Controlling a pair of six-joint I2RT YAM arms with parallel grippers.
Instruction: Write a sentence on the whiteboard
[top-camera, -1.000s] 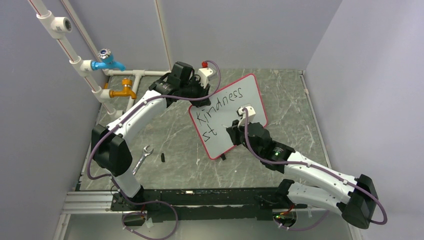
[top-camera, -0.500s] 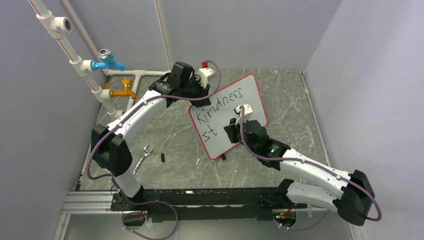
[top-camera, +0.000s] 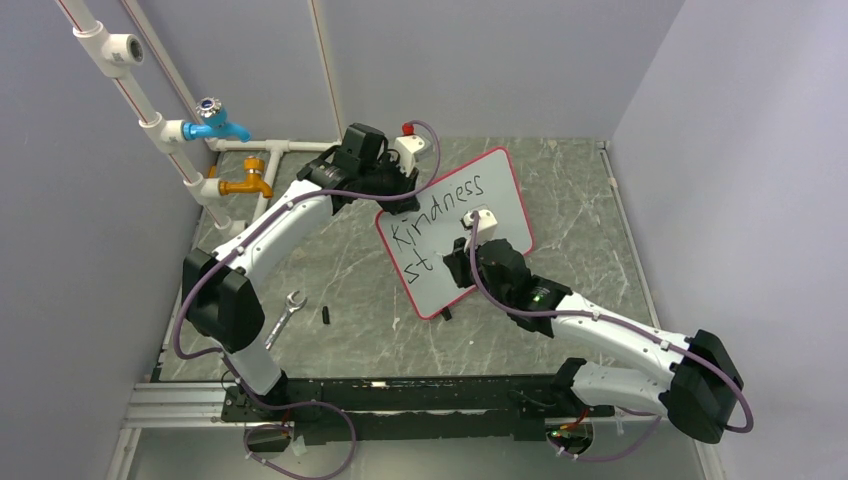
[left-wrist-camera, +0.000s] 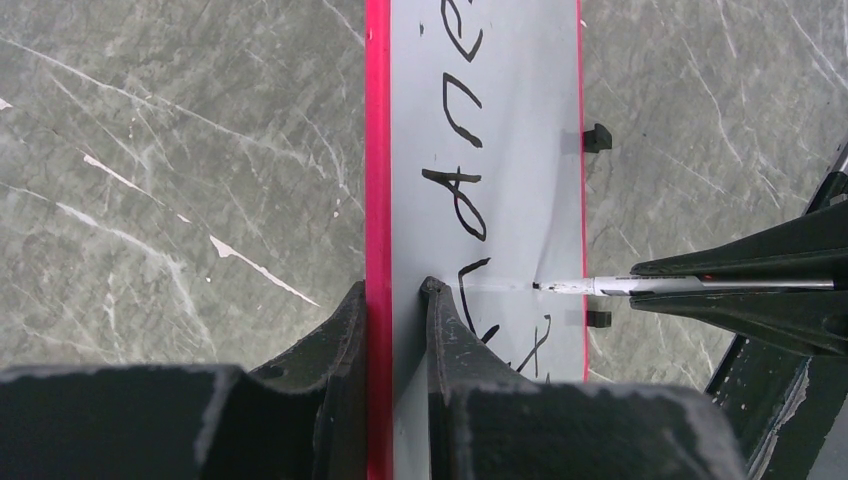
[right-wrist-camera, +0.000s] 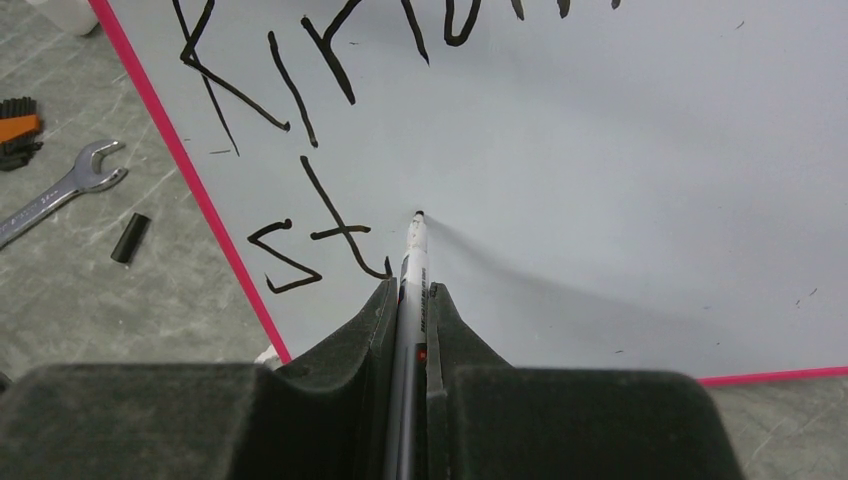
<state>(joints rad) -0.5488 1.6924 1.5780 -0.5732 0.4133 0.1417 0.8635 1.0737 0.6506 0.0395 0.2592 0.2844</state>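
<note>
The whiteboard (top-camera: 500, 195), white with a red rim, stands tilted on the table. Its black sentence reads "Kindness" (top-camera: 440, 210) with "st" (top-camera: 415, 265) below. My left gripper (top-camera: 395, 185) is shut on the board's upper left edge. In the left wrist view its fingers (left-wrist-camera: 395, 290) pinch the red rim of the whiteboard (left-wrist-camera: 520, 150). My right gripper (top-camera: 458, 262) is shut on a marker (right-wrist-camera: 413, 250) at the jaws (right-wrist-camera: 410, 290). The marker's tip is at the board just right of "st" (right-wrist-camera: 315, 245). That marker (left-wrist-camera: 600, 286) also shows from the side.
A wrench (top-camera: 283, 315) and a small black cap (top-camera: 327, 314) lie on the table left of the board. White pipes with a blue tap (top-camera: 215, 120) and an orange tap (top-camera: 245, 185) stand at the back left. Grey walls enclose the table.
My right arm has shifted slightly left and down, keeping the marker just right of "st". The left arm and the board have not moved.
</note>
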